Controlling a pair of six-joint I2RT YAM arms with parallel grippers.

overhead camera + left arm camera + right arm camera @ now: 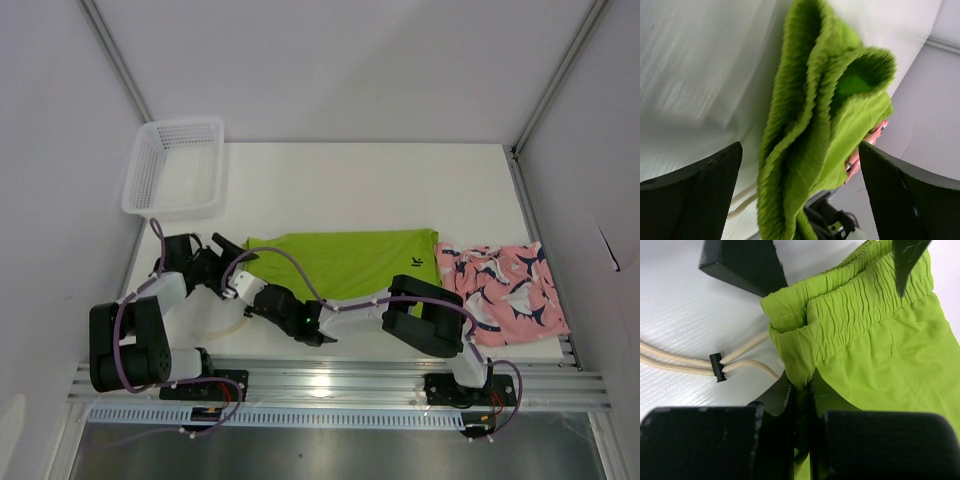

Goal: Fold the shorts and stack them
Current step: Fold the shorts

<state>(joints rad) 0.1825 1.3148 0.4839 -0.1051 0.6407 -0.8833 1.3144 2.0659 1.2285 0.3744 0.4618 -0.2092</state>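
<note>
On table (400, 190): two shorts (350, 262) (505, 290), one basket (141, 172)

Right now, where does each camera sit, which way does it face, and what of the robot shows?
Top: above and behind the arms, looking down on the table; both arms show, reaching the green shorts.
Left wrist: on the left arm, facing the shorts' bunched waistband, framed by the open left gripper.
Right wrist: on the right arm, looking down past the right gripper, shut on the waistband.
Shared: both wrist views see that waistband.
</note>
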